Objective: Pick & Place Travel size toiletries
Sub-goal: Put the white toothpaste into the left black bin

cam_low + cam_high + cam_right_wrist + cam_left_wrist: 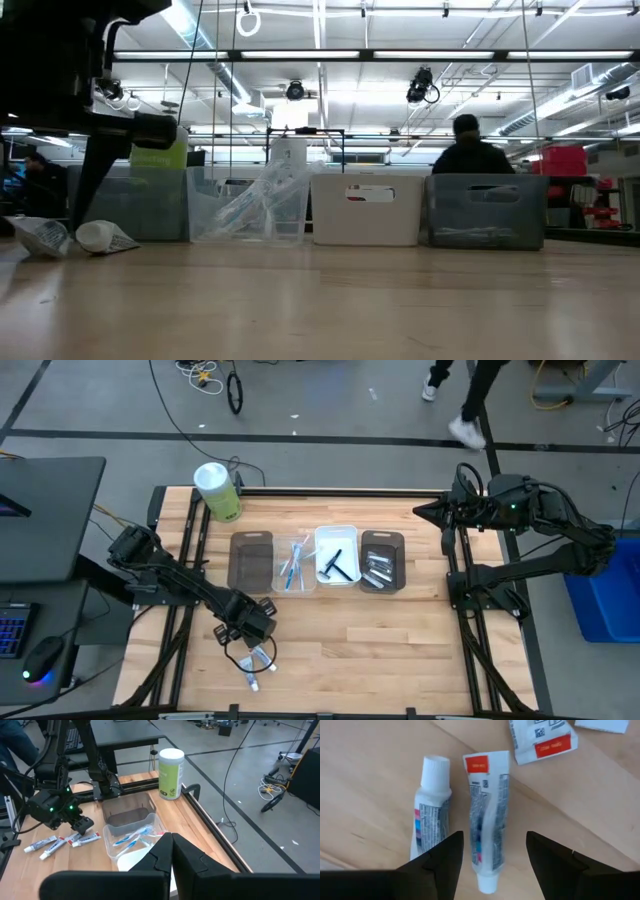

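Observation:
Several white mini toothpaste tubes with red and blue print [255, 665] lie flat on the table near its front left; they also show in the low view [105, 237]. My left gripper [495, 842] is open above them. Its fingers stand on either side of one tube [487, 835] without touching it. A second tube [431, 807] lies beside it and a third [542, 740] farther off. My right gripper [171, 845] is shut and empty at the table's far right edge [428, 512].
Four trays stand in a row at mid-table: an empty dark one [251, 560], a clear one with blue-white toothbrushes [295, 567], a white one with a black razor [337, 557], and a dark one with silvery tubes [381, 563]. A green-white canister [217, 490] stands far left.

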